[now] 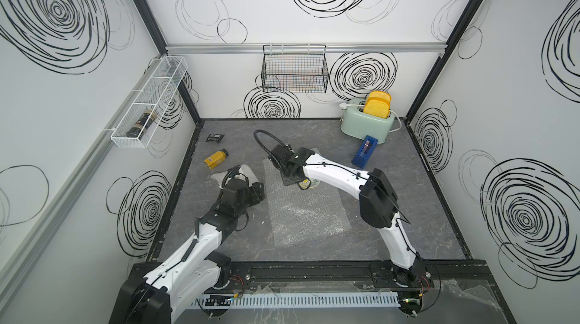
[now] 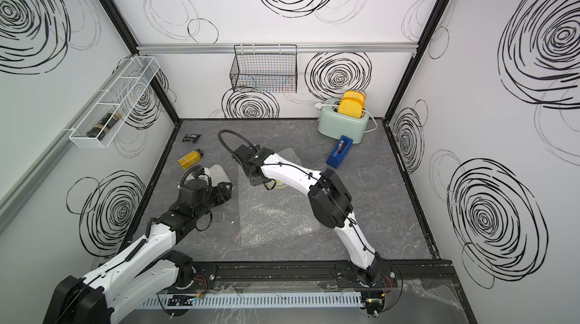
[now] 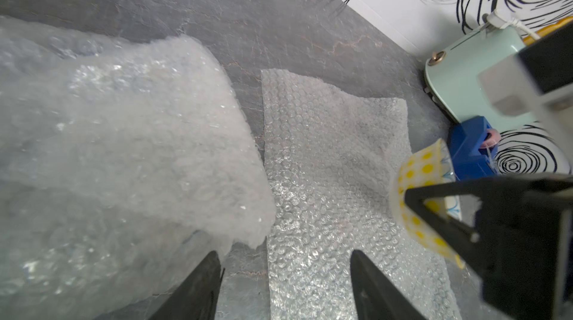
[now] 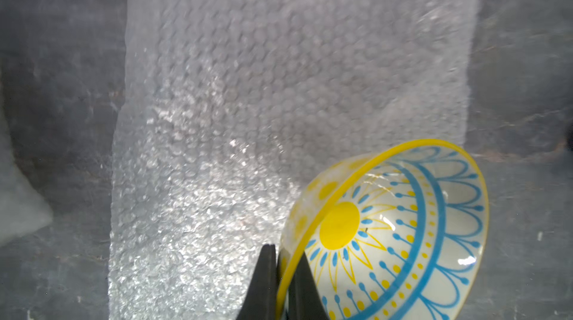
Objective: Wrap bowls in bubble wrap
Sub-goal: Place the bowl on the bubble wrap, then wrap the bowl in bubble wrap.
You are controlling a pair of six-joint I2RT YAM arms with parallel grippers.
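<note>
A pale bowl [image 4: 403,228] with a yellow sun centre, blue pattern and yellow rim hangs tilted, with my right gripper [image 4: 283,251] shut on its rim. In both top views the bowl [image 1: 309,183] [image 2: 279,185] is over the far part of a flat bubble wrap sheet [image 1: 307,209] [image 2: 276,212] [image 4: 248,101]. A second piece of bubble wrap [image 3: 124,135] [image 1: 248,173] lies bunched up to the left; what it covers is hidden. My left gripper [image 3: 284,251] [image 1: 259,189] is open between the bundle and the flat sheet [image 3: 325,154], holding nothing.
A mint toaster [image 1: 367,118] with yellow bread stands at the back right, a blue tape dispenser [image 1: 364,151] in front of it. A yellow bottle [image 1: 215,158] and a black packet [image 1: 215,138] lie at the back left. Wire baskets [image 1: 295,69] [image 1: 147,102] hang on the walls.
</note>
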